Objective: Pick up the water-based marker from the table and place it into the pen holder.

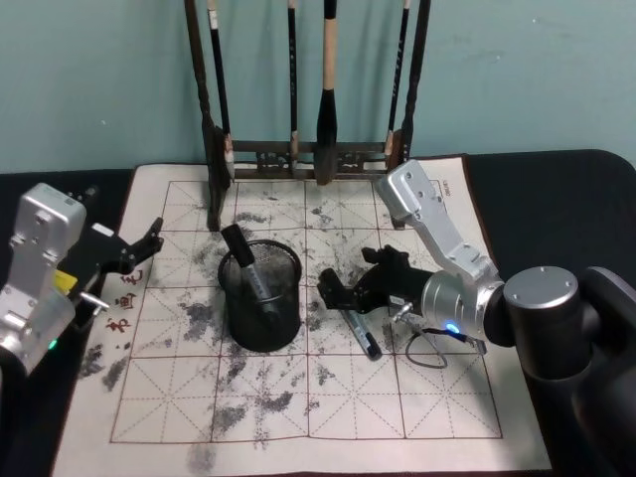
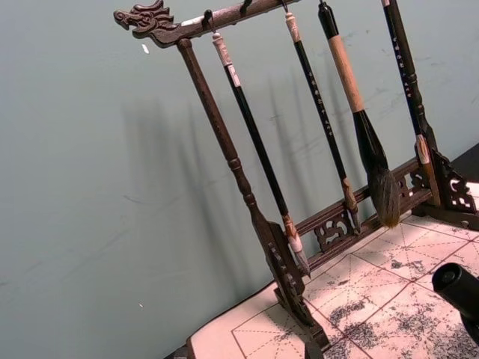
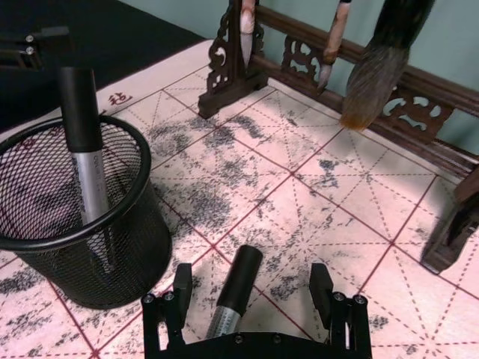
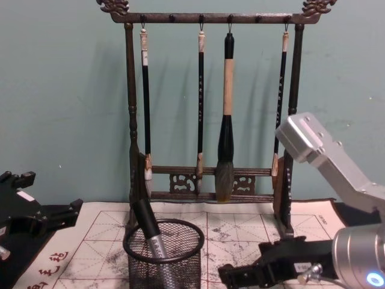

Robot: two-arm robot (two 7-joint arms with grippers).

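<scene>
I have the right gripper low over the practice mat, its fingers spread wide. The water-based marker lies flat on the mat between them, black cap pointing away from the wrist, with a gap on either side, so nothing is gripped. In the head view the marker's grey barrel runs out from under the gripper towards me.

Close on that gripper's left stands the pen holder, upright. Its rim sits higher than the lying marker, and a second marker already leans inside it, cap up. Beyond the gripper, at the far edge of the mat, stands the wooden brush rack with four brushes hanging from it, the fattest one roughly straight ahead of the fingers.

The left gripper sits parked at the mat's left edge, well apart from the holder, fingers parted and empty.

The mat is ruled in a red grid and smudged with ink. Red characters run down its margin just by the left gripper, and there is small print on the brush handles; I can read neither
</scene>
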